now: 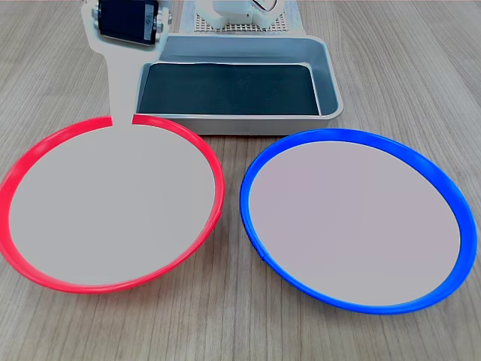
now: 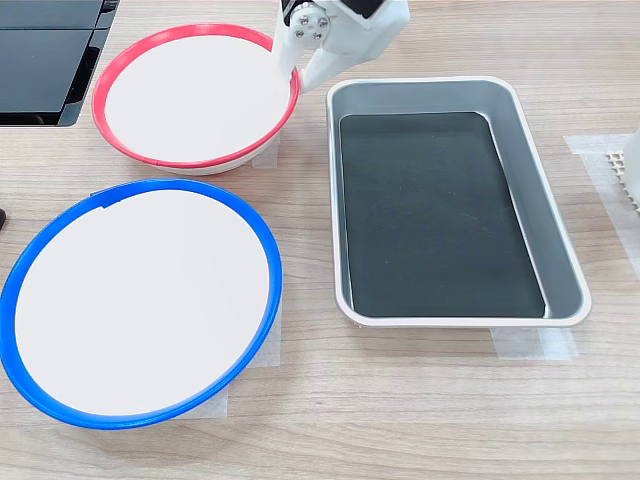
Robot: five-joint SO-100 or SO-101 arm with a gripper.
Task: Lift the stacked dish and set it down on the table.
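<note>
The stacked dish (image 1: 105,210), a large red-rimmed plate with a pale flat centre, appears with the table (image 1: 225,323) around it at the first exterior view's left. It is side by side with a blue-rimmed plate, not on top of it. My gripper (image 1: 122,116) comes down onto the dish's far rim. In the second exterior view the dish (image 2: 190,95) is at the upper left. There my gripper (image 2: 293,78) has one finger inside the right rim and one outside, pinching it. The dish looks level, and I cannot tell whether it touches the table.
The blue-rimmed plate (image 1: 353,218) lies close to the right of the red one in the first exterior view. A grey rectangular tray (image 2: 450,200) with a dark bottom stands behind both plates. A black device (image 2: 45,60) lies at the second exterior view's top left.
</note>
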